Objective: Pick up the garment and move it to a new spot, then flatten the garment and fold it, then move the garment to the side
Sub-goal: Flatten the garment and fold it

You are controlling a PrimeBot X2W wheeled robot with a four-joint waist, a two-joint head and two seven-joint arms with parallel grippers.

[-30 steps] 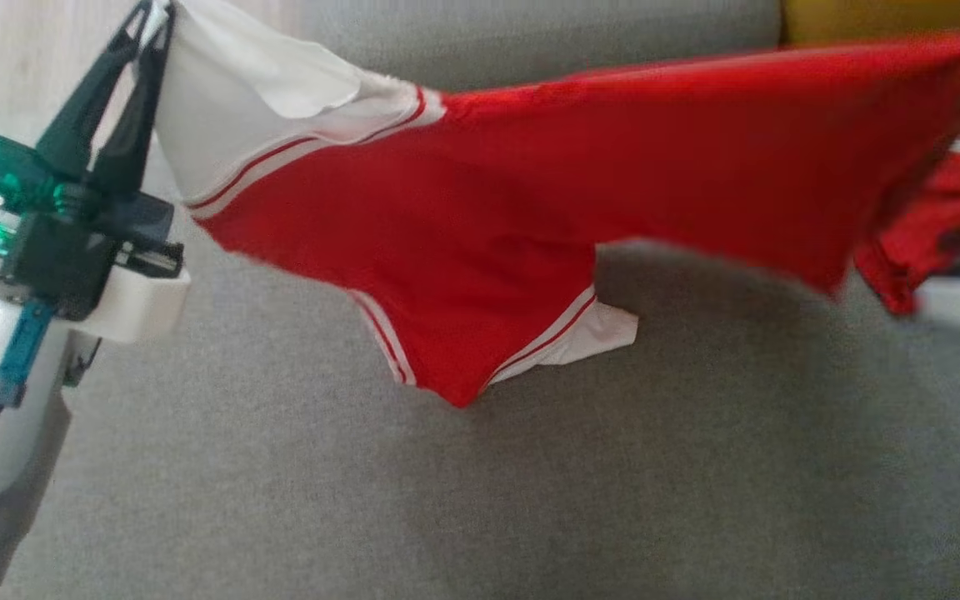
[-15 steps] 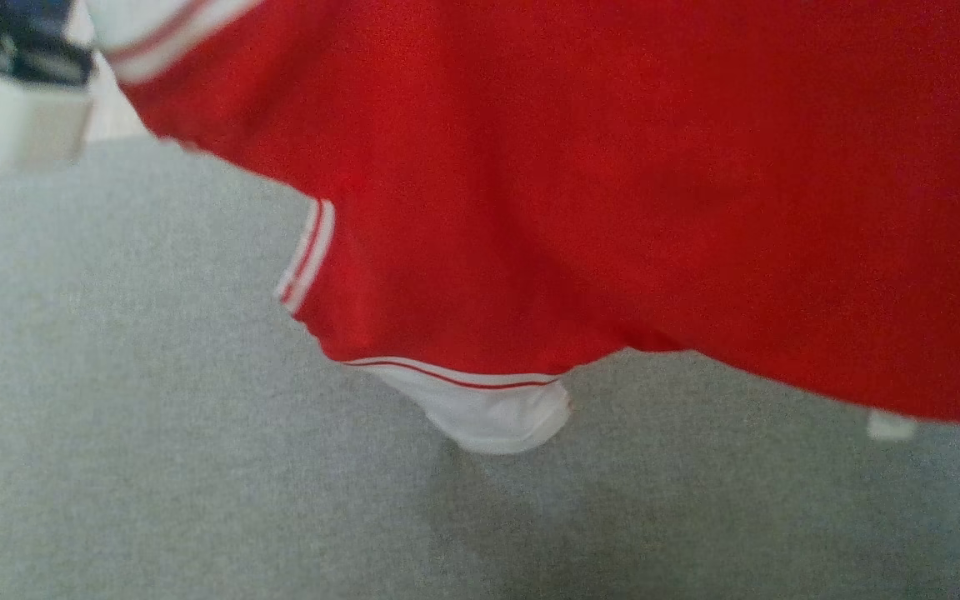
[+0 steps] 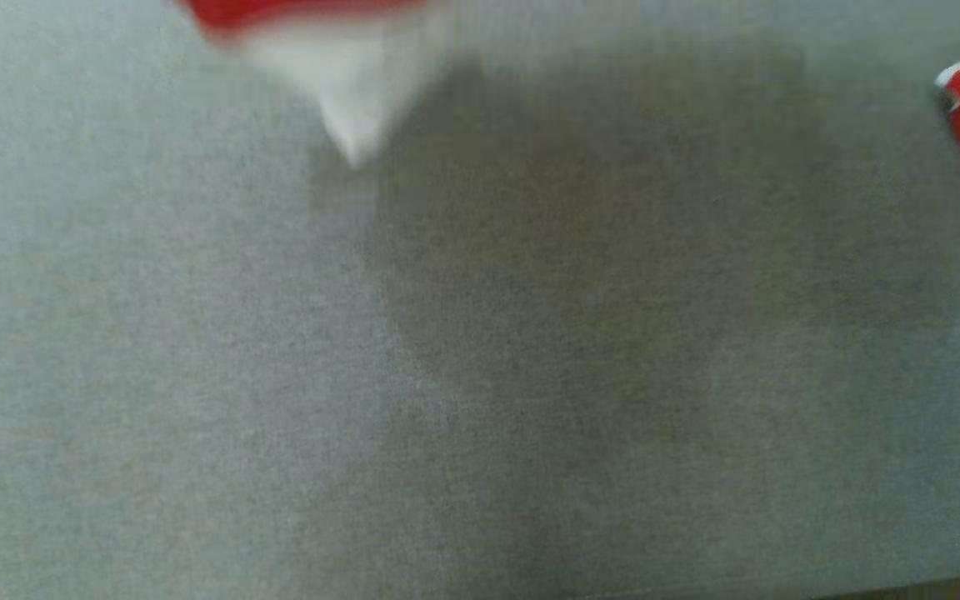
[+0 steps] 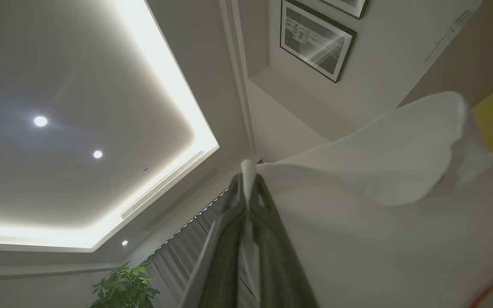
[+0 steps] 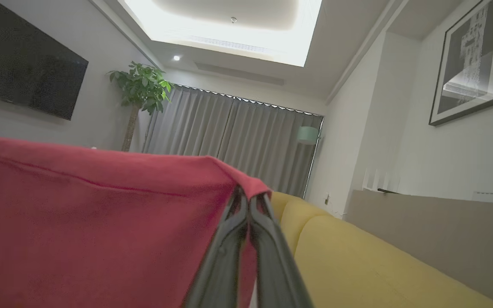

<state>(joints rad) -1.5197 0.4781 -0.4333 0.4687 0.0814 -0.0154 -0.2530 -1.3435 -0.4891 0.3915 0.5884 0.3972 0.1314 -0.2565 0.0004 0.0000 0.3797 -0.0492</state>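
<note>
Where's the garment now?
The red-and-white fabric garment hangs above the grey upholstered seat, white end in left gripper, red end in right gripper.

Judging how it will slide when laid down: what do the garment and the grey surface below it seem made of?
The garment: thin soft cloth, probably a jersey knit, matte red with white parts; it drapes and curls limply. The grey surface: looks like matte woven upholstery, finely speckled; blur leaves the weave unclear.
</note>
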